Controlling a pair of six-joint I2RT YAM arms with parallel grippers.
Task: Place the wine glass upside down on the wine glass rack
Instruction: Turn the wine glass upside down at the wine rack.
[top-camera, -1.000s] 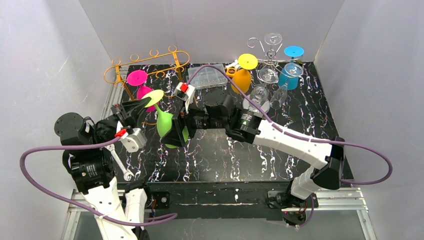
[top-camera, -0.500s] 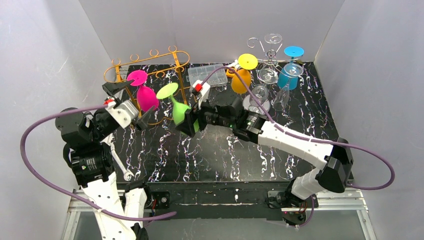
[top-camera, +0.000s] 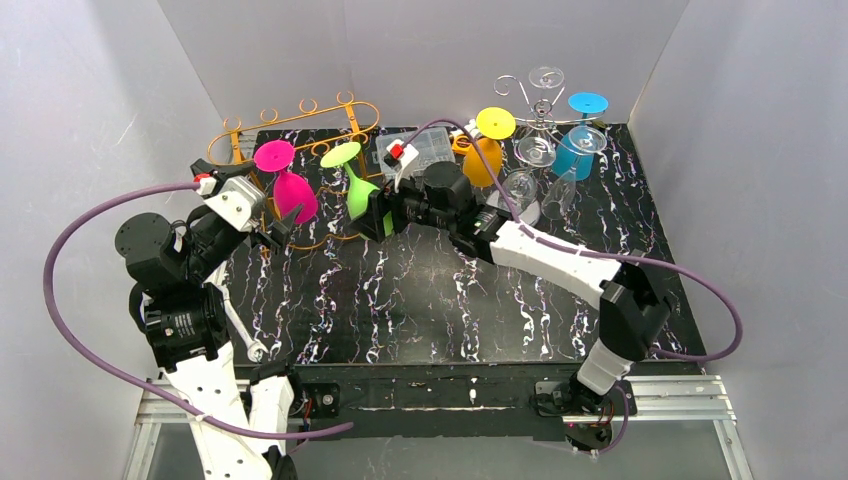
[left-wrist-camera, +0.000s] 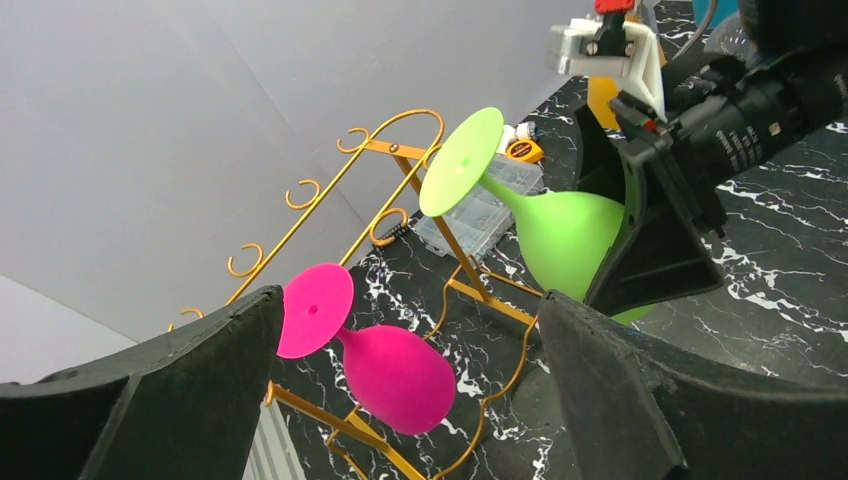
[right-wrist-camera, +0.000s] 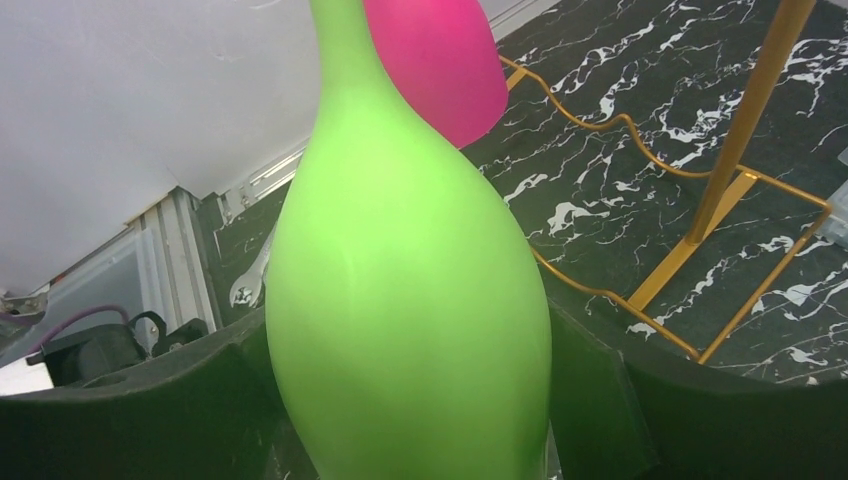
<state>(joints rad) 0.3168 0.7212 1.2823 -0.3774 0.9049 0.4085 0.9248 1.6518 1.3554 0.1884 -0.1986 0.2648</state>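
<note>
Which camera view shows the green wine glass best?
Left wrist: the green wine glass shows foot, stem and most of its bowl, tilted near the gold rack. Top external shows it small from above; right wrist shows only its bowl and lower stem, close up.

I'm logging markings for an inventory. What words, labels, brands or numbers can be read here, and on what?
No text is legible.
White print on the right arm's black wrist housing: too blurred to read.
White label on the left arm's motor: too small to read.
No markings on the green glass, pink glass, gold rack.
</note>
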